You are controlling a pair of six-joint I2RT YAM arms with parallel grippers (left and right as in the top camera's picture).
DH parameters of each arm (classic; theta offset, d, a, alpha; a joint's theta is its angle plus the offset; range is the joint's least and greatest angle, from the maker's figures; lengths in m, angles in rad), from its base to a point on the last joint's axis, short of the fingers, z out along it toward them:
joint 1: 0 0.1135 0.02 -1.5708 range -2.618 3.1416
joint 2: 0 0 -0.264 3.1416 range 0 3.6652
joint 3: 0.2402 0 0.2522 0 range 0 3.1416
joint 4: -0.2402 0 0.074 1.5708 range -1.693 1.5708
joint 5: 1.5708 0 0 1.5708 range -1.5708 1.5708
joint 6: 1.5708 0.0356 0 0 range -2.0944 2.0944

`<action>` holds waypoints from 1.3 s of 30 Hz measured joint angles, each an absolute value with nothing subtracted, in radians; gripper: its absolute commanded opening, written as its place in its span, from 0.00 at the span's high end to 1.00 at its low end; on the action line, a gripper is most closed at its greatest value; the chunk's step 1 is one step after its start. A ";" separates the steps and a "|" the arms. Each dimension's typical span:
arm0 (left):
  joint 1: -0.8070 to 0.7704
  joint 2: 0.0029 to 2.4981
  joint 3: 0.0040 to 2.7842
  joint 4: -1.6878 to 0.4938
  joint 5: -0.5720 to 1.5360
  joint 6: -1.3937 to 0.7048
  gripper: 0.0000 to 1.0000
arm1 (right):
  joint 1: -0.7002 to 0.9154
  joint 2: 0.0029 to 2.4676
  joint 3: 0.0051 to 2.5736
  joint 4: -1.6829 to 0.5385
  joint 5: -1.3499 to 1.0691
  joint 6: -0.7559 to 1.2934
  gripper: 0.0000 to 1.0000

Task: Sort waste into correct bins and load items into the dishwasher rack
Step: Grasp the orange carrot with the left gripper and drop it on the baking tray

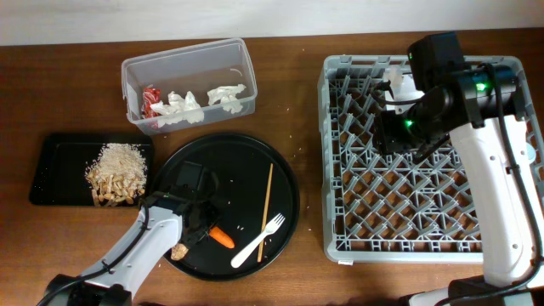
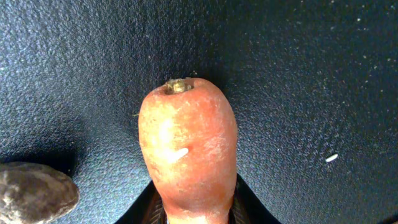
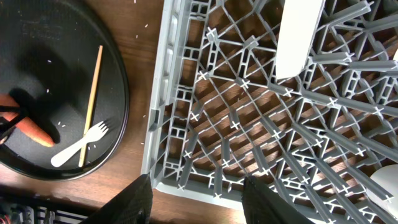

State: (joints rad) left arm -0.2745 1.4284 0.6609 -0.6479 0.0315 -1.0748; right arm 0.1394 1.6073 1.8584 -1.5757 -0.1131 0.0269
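Carrot [image 2: 186, 155] sits on the black round plate [image 1: 246, 161], near its front-left edge, with a brown food scrap [image 2: 34, 190] just beside it. Left gripper [image 1: 206, 228] jaws are narrow, clamped on the carrot's middle. Right gripper [image 3: 198, 183] hangs over the dishwasher rack [image 1: 325, 153], jaws wide, holding nothing.

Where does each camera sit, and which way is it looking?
Overhead: above the table, looking straight down on tray, rack and both arms.
Left wrist: low over the plate, facing the carrot, its own fingers hugging it.
Right wrist: over the rack, looking down; its open fingers show at the bottom.
Shared: all three see the carrot; overhead and right wrist also share the fork.
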 measured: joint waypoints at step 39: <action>0.546 1.678 0.973 -0.332 -0.160 -0.662 0.46 | 0.139 1.608 1.858 -1.605 -0.113 0.027 0.50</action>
